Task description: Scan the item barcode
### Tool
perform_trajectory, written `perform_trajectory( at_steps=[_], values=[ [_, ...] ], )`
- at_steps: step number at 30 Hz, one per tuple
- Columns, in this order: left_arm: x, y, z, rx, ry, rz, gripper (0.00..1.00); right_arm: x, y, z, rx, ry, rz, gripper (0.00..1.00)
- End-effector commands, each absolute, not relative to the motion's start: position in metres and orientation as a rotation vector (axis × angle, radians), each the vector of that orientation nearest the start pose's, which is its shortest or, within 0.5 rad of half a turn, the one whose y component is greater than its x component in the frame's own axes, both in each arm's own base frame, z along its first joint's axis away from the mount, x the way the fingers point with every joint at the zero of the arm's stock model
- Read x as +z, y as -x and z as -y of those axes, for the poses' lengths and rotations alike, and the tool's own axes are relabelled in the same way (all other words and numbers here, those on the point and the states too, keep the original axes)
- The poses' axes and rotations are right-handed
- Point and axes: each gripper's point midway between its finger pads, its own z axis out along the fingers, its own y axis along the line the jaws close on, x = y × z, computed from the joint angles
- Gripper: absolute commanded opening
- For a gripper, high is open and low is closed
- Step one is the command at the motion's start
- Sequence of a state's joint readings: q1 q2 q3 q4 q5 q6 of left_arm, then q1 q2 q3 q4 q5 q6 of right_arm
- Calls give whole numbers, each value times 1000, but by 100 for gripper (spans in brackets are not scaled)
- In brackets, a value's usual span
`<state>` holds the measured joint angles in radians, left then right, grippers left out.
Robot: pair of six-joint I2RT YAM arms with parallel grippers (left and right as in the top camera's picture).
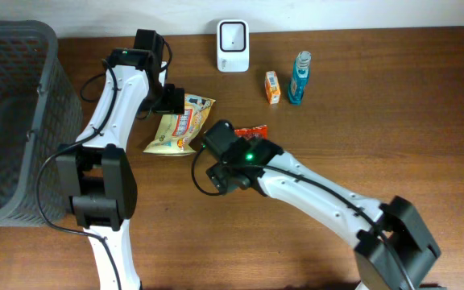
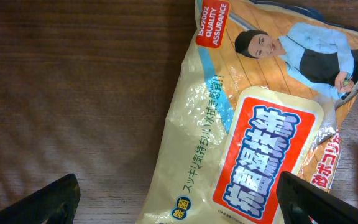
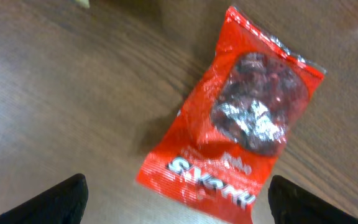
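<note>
red foil packet [image 3: 235,118] flat on the brown wooden table [image 3: 55,93], silver lettering at the near end, dark printed picture across the upper half; from the right wrist, lying just ahead of the right gripper [image 3: 179,202], touching neither of its black fingers [image 3: 61,208]; pincer spread wide, nothing in its hold. from overhead, packet near the middle of the table, partly hidden by the right arm's head, well apart from the white scanner [image 1: 233,46] standing at the far edge. cream bag of cleaning wipes just left of the packet, lying slanted, red label with white characters, printed figure of a person in blue near one end, creased and glossy. left gripper [image 2: 179,205] poised over that bag, fingers [image 2: 55,208] far apart at the bottom corners of the left wrist view, one over bare wood, the other over the bag's edge; wide open, gripping nothing; contact with the bag impossible to tell. small orange box [image 1: 273,87] and blue bottle [image 1: 299,78] side by side to the right of the scanner, clear of both arms. grey mesh basket [image 1: 22,121] at the table's left end
</note>
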<state>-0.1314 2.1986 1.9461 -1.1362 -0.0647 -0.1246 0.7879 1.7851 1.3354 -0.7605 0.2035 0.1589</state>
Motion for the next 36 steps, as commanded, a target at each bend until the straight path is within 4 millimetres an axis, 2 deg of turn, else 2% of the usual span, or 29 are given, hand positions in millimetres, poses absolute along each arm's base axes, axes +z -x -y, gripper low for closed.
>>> perform_trajectory(
  at_steps=[1, 2, 6, 11, 12, 14, 17, 18, 21, 23, 24, 28, 32, 36],
  values=[
    [85, -473, 48, 70, -3, -2941, 99, 69, -330, -263, -107, 685, -2601, 92],
    [85, -473, 48, 70, -3, -2941, 99, 52, -333, -265, -125, 668, -2617, 92],
    [85, -473, 48, 70, -3, -2941, 99, 21, -335, -254, -236, 604, -2663, 91],
    [85, -473, 48, 70, -3, -2941, 99, 2, -334, -239, -367, 610, -2682, 89],
    [85, -473, 48, 70, -3, -2941, 99, 2, -334, -239, -369, 592, -2687, 85],
    [85, -473, 48, 70, -3, -2941, 99, 2, -334, -236, -383, 574, -2684, 68],
    [85, -473, 48, 70, -3, -2941, 99, 3, -335, -235, -388, 568, -2683, 50],
    [85, -473, 48, 70, -3, -2941, 99, 3, -335, -234, -394, 568, -2682, 40],
    [85, -473, 48, 70, -3, -2941, 99, 3, -334, -233, -401, 571, -2688, 24],
    [85, -473, 48, 70, -3, -2941, 99, 4, -334, -233, -403, 550, -2689, 10],
    [85, -473, 48, 70, -3, -2941, 99, 8, -336, -233, -411, 539, -2685, 4],
    [85, -473, 48, 70, -3, -2941, 99, 36, -346, -242, -396, 494, -2677, 4],
    [85, -473, 48, 70, -3, -2941, 99, 88, -356, -259, -299, 452, -2659, 4],
    [85, -473, 48, 70, -3, -2941, 99, 128, -350, -280, -117, 467, -2699, 4]
  ],
)
